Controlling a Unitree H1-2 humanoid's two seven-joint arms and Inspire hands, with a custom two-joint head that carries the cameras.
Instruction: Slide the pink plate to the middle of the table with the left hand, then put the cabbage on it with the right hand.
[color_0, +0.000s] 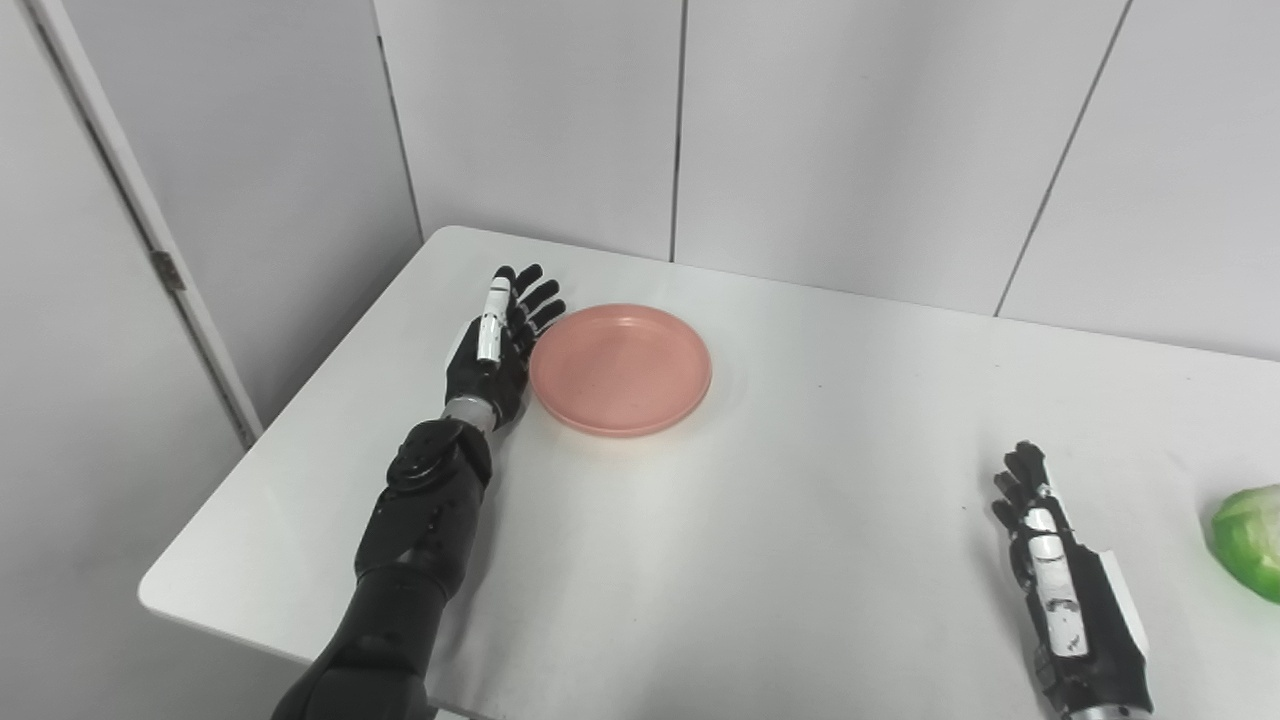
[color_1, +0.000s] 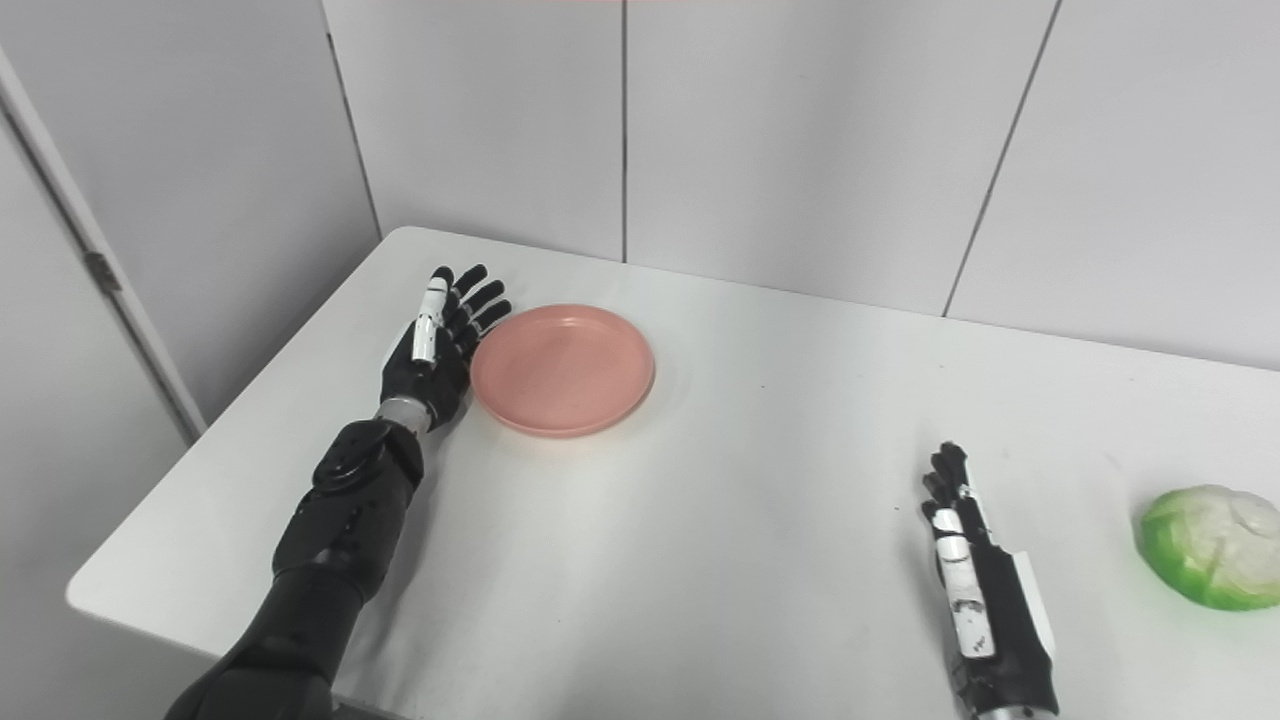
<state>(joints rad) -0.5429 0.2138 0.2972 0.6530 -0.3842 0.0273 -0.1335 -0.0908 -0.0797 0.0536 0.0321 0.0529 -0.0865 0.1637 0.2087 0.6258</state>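
The plate (color_0: 620, 368) lies on the table (color_0: 760, 560), left of centre; the left hand (color_0: 495, 345) just beside its left rim; the cabbage (color_1: 1212, 546) far right, the right hand (color_1: 975, 590) left of it.

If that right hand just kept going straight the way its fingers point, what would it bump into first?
Probably nothing on the table. The right hand points toward the far edge, and only bare white table lies ahead, then the wall. The cabbage sits off to its right, the pink plate far left.

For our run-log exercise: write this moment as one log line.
stage: plate slide | left hand open at pink plate left rim | right hand open, idle | cabbage on table, untouched
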